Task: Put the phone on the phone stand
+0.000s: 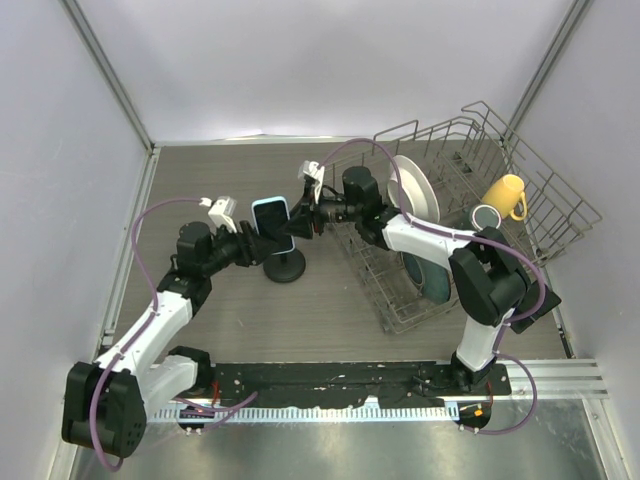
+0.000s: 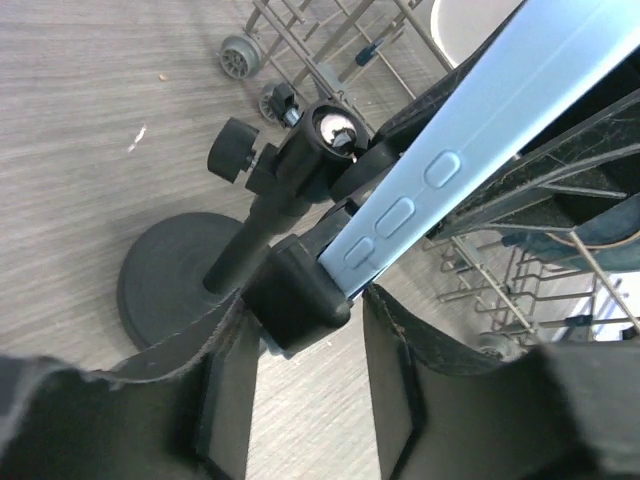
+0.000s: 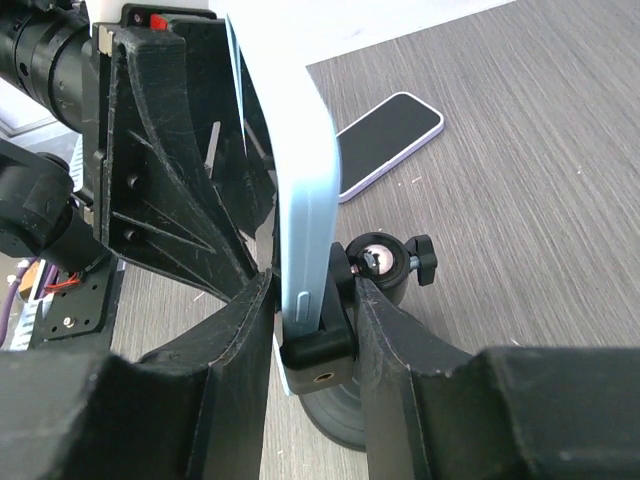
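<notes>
phone (image 3: 305,200) case smooth plastic; phone stand (image 2: 165,275) matt black; rack (image 1: 545,165) metal wire

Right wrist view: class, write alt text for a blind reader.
A pale blue phone stands upright in the clamp of the phone stand, between the fingers of the right gripper. A second phone lies flat on the table behind.

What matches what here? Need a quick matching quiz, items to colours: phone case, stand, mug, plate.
Items:
1. phone case
2. stand
3. mug
4. plate

Colours:
a. yellow
b. black
c. white
d. pale blue

Pairs: 1-d, 2-b, 3-a, 4-c
</notes>
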### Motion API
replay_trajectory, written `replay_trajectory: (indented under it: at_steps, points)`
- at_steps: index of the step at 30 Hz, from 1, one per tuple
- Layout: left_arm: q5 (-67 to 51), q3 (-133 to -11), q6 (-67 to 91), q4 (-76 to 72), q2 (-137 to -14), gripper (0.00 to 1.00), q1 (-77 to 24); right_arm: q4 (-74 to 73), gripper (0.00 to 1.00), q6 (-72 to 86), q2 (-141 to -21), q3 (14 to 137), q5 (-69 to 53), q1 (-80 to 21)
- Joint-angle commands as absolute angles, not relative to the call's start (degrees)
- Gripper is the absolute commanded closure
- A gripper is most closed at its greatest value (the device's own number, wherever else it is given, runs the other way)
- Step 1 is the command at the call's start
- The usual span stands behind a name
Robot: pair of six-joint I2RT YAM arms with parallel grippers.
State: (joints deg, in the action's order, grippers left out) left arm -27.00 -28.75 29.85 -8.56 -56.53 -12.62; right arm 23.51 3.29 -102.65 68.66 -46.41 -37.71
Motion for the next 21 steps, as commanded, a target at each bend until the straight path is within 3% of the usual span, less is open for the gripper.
replay_trajectory:
  at_steps: [1, 7, 14, 16, 17, 18, 21]
  points:
    - [-27.2, -29.9, 29.0, -12.0, -56.6, 0.62, -12.6, 23.0, 1.00, 3.5, -104.0, 69.5, -45.5, -36.8]
    - [-23.8, -29.5, 26.5, -10.6, -56.7, 1.00, -12.6, 23.3, 1.00, 3.4, -103.9, 69.1, -46.1, -36.7]
    - [-18.9, -30.1, 25.0, -7.1, -55.9, 0.99, -12.7, 23.6, 1.00, 3.6, -104.0, 69.0, -45.4, -36.7]
    - [-16.3, -31.3, 26.0, -2.2, -54.1, 0.60, -12.8, 23.8, 1.00, 4.0, -103.8, 68.8, -44.5, -36.7]
    - [-15.4, -31.8, 26.7, -0.2, -53.3, 0.32, -12.7, 23.8, 1.00, 4.1, -103.8, 68.8, -43.6, -36.7]
    - [-14.3, -32.5, 27.2, 4.8, -50.9, 0.19, -12.8, 23.7, 0.99, 4.2, -103.7, 68.6, -43.0, -36.7]
    - [-15.6, -35.8, 27.5, 13.5, -47.0, 0.19, -12.8, 23.6, 0.88, 5.3, -102.7, 67.9, -41.0, -36.7]
